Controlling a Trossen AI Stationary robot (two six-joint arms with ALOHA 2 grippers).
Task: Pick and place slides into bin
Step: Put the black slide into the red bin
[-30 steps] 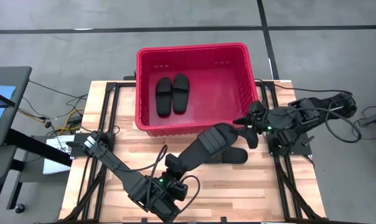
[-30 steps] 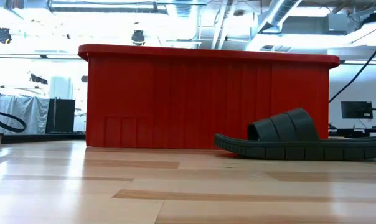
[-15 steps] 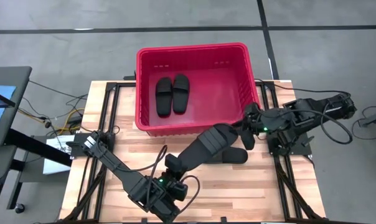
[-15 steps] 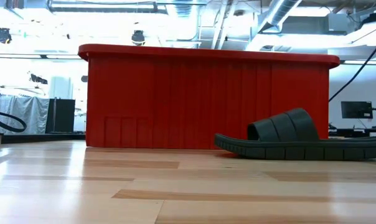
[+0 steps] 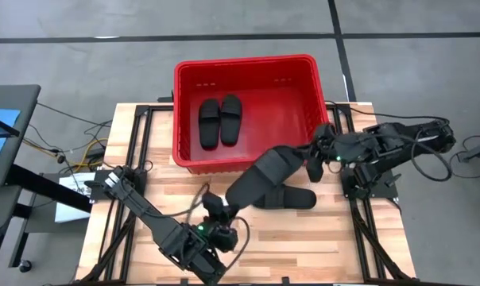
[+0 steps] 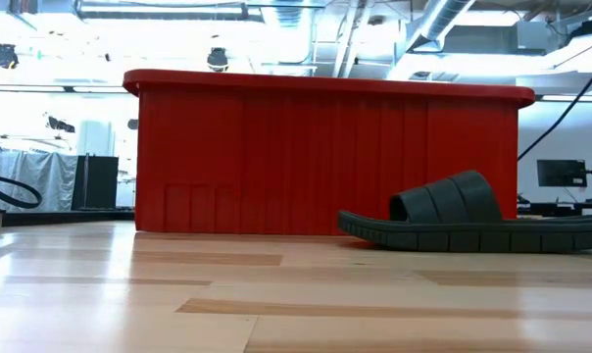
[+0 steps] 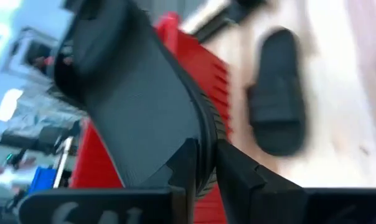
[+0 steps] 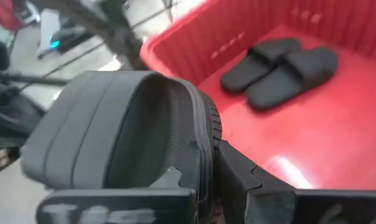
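A wooden table (image 5: 335,238) holds a large red plastic bin (image 5: 248,163) with slotted, ribbed walls and a thick rolled rim, set at the far side. Inside it, two black slides (image 5: 220,121) lie side by side on the flat bottom, each an oval sole with a wide ribbed strap. A third slide (image 5: 292,198) lies flat on the table just in front of the bin's near wall. A fourth, the lifted slide (image 5: 260,181), hangs tilted above the table between both arms, its far end at the bin's near rim. The left gripper (image 7: 206,168) pinches one end of its sole. The right gripper (image 8: 210,168) pinches the sole edge at the other end, beside the strap.
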